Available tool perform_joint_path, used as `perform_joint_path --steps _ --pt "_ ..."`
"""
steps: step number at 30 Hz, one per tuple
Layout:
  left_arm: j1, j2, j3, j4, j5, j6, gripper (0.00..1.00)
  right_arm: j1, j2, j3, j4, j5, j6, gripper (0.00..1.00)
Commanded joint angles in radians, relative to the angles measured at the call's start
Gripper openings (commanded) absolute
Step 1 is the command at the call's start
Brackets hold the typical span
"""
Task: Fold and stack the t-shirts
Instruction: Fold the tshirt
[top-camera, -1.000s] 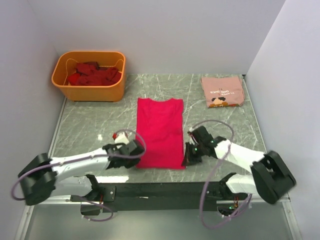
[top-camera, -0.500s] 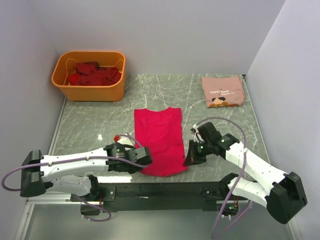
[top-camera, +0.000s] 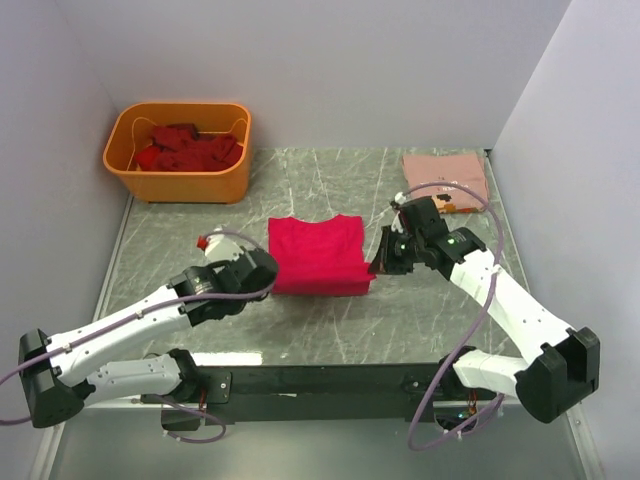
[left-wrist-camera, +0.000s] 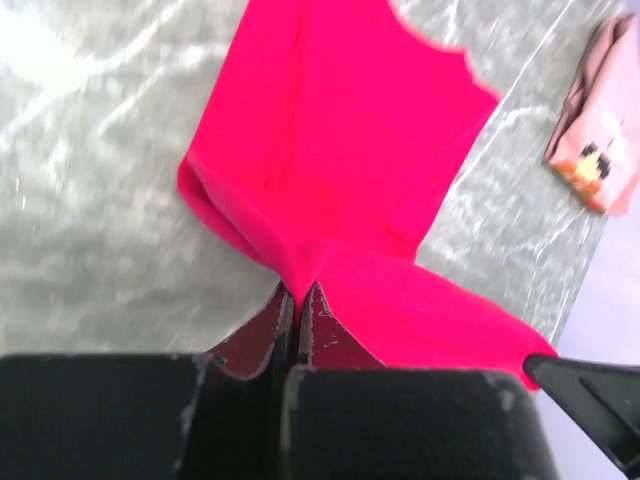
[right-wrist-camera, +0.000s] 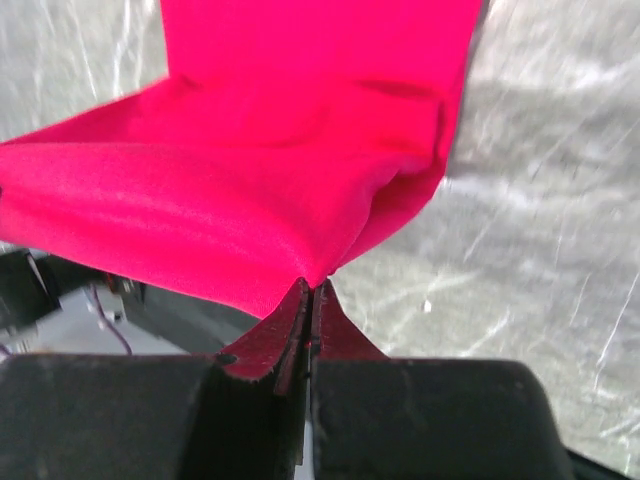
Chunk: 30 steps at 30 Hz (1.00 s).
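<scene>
My left gripper (left-wrist-camera: 297, 295) is pinched tight on one corner of the crimson-pink t-shirt (top-camera: 318, 255), at the shirt's 7 o'clock. My right gripper (right-wrist-camera: 310, 290) is clamped the same way on the corner at its 4 o'clock, and cloth bunches right at both pairs of fingertips. The shirt sits at the middle of the grey marble-patterned table (top-camera: 420, 320), its neckline toward 12 o'clock. The edge I hold is raised off the surface and doubled over the rest, so a loose fold sags between my two arms. It looks like the hem, though the wrist views are too close to be sure.

A salmon-pink t-shirt (top-camera: 447, 175) lies folded flat at 1 o'clock, well apart from the red one, its small dark-and-white print partly hidden behind my right arm. At 11 o'clock, in the far-left corner, an orange plastic tub (top-camera: 180, 187) holds a heap of dark red t-shirts (top-camera: 190, 148), rumpled and unfolded.
</scene>
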Motion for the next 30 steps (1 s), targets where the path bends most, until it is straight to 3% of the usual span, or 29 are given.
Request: perform_joint_path --steps 1,8,18,30 --pt "0.076 0.009 0.055 0.111 -0.079 0.175 0.01 -0.025 0.030 0.081 0.050 0.069 0.009 0.00" --pt "0.196 0.123 0.165 0.135 -0.079 0.311 0.01 -0.083 0.131 0.202 0.076 0.034 -0.017 0.00" --pt "0.389 0.284 0.228 0.336 0.018 0.499 0.01 -0.145 0.318 0.339 0.142 -0.026 -0.017 0.00" --pt "0.521 0.638 0.392 0.445 0.148 0.647 0.01 -0.169 0.628 0.495 0.172 -0.032 0.027 0.00"
